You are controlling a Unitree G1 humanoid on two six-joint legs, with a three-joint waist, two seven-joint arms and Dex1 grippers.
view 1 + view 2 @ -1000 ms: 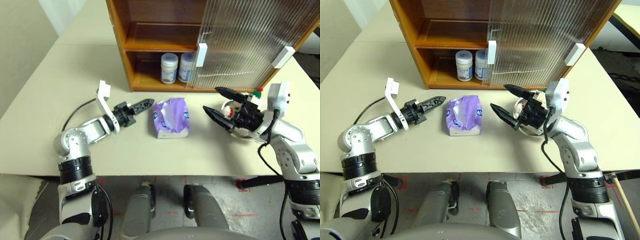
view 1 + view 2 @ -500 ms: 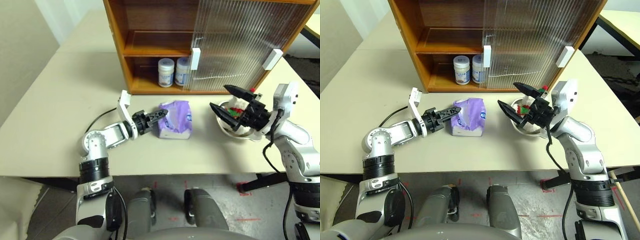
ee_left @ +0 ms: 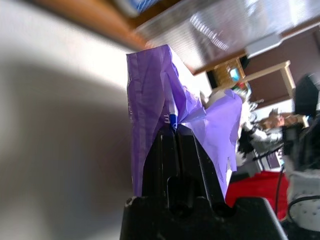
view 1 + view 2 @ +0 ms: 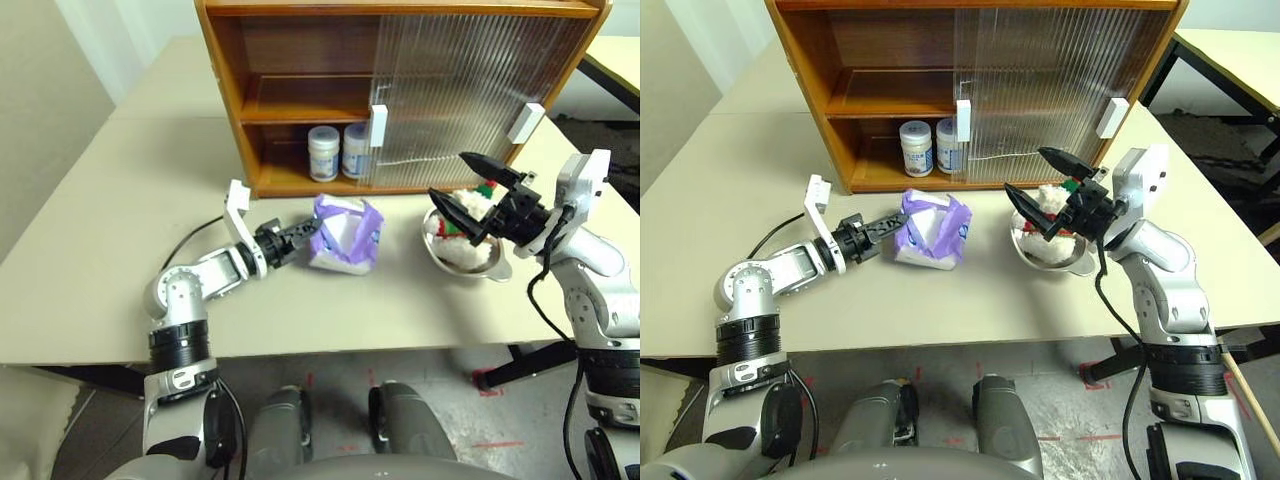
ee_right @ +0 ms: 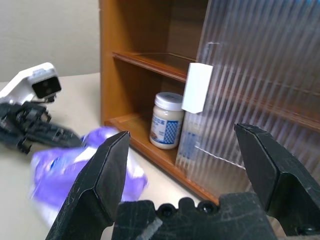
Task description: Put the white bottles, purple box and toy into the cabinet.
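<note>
The purple box lies on the table in front of the cabinet, tipped up at its left end. My left gripper is shut on the crumpled wrap at that end; the left wrist view shows the purple box pinched between its fingers. Two white bottles stand side by side on the cabinet's lower shelf, the right one partly behind the sliding door. The toy sits in a steel bowl. My right gripper hangs open just above it, holding nothing.
The cabinet's left half stands open, with an empty upper shelf. The ribbed sliding doors with white handles cover the right half. Bare table stretches to the left of my left arm and along the front edge.
My left gripper has reached the purple box and shut on its left end, tipping that end up. My right gripper stays open over the bowl. The camera has shifted.
</note>
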